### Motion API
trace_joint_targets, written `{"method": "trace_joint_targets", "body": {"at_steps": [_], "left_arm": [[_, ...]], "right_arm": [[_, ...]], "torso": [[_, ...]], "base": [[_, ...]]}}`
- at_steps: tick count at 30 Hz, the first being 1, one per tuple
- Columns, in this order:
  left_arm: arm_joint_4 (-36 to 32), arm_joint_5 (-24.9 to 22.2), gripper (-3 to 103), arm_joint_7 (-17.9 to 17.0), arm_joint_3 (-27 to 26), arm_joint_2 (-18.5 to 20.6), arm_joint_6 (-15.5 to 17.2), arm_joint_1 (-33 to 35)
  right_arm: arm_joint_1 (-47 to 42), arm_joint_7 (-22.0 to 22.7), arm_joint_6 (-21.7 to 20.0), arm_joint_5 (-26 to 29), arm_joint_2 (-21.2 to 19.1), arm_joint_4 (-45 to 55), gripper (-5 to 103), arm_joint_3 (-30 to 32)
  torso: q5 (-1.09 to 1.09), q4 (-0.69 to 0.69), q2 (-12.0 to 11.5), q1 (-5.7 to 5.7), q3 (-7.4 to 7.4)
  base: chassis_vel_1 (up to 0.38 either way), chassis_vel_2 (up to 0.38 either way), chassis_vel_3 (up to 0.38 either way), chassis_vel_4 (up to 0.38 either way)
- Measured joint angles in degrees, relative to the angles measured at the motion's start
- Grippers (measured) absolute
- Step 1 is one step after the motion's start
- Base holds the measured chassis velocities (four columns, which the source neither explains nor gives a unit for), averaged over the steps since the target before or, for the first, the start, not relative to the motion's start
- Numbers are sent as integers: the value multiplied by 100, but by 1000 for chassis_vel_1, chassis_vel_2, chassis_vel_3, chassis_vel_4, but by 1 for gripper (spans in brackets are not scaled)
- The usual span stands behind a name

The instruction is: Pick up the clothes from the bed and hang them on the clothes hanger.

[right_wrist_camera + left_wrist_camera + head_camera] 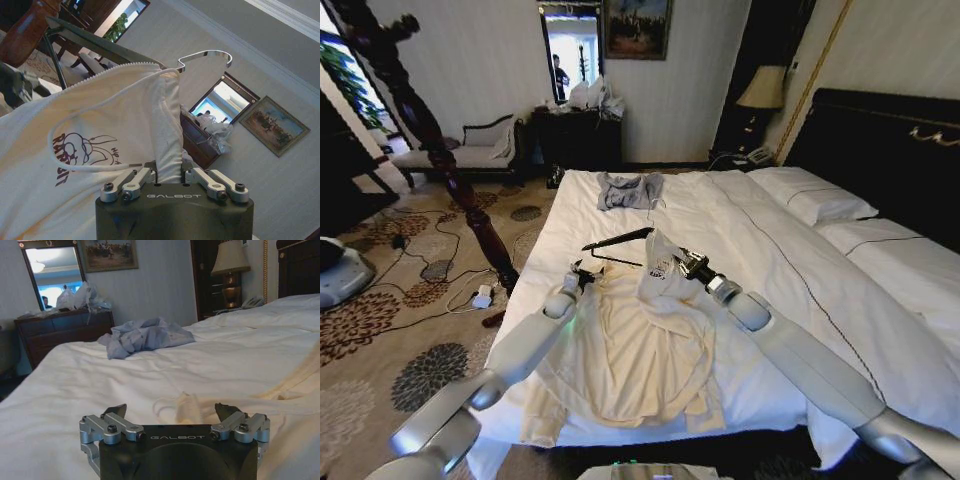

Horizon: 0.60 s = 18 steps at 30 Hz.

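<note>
On the bed (790, 250): cream shirt (640, 350) spread near the front edge, collar lifted.
Right gripper (170, 175): clamped on the collar cloth.
Black hanger (617, 240): seemingly inside the collar, hook (207, 56) poking out.
Left gripper (172, 412): jaws apart, low beside a sleeve.
Far end: grey garment (628, 190).

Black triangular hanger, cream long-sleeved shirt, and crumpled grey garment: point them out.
Black triangular hanger (617, 238): head view, upper bar.
Cream long-sleeved shirt (640, 350): head view, body panel.
Crumpled grey garment (142, 336): left wrist view, middle folds.
</note>
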Motion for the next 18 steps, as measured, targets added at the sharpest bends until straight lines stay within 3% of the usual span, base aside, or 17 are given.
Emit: {"method": "trace_joint_targets", "body": {"at_steps": [4, 10, 12, 13, 16, 18], "left_arm": [[212, 27, 100, 32, 66, -142, -28, -75], [477, 86, 89, 34, 70, -249, -128, -120], [591, 93, 84, 69, 74, -285, -181, -148], [714, 127, 74, 97, 72, -340, -234, -177], [839, 186, 68, 111, 64, -413, -310, -212], [939, 224, 57, 127, 68, -481, -337, -244]], "right_arm": [[19, 3, -24, 45, 6, 2, 19, -29], [19, 8, -45, 66, -10, 9, 19, -36], [18, 8, -48, 72, -33, 23, 19, -38], [17, 7, -52, 87, -56, 39, 19, -38], [17, 7, -61, 107, -86, 61, 19, -39], [17, 7, -78, 129, -115, 88, 19, -39]], "torso": [[-1, 0, 0, 1, 0], [-1, 1, 1, -1, 0], [0, 2, 1, -1, 0], [-1, 2, 1, -1, 0], [-1, 1, 1, -1, 0], [0, -1, 1, -1, 0]], "base": [[0, 0, 0, 0], [0, 0, 0, 0], [0, 0, 0, 0], [0, 0, 0, 0], [0, 0, 0, 0], [0, 0, 0, 0]]}}
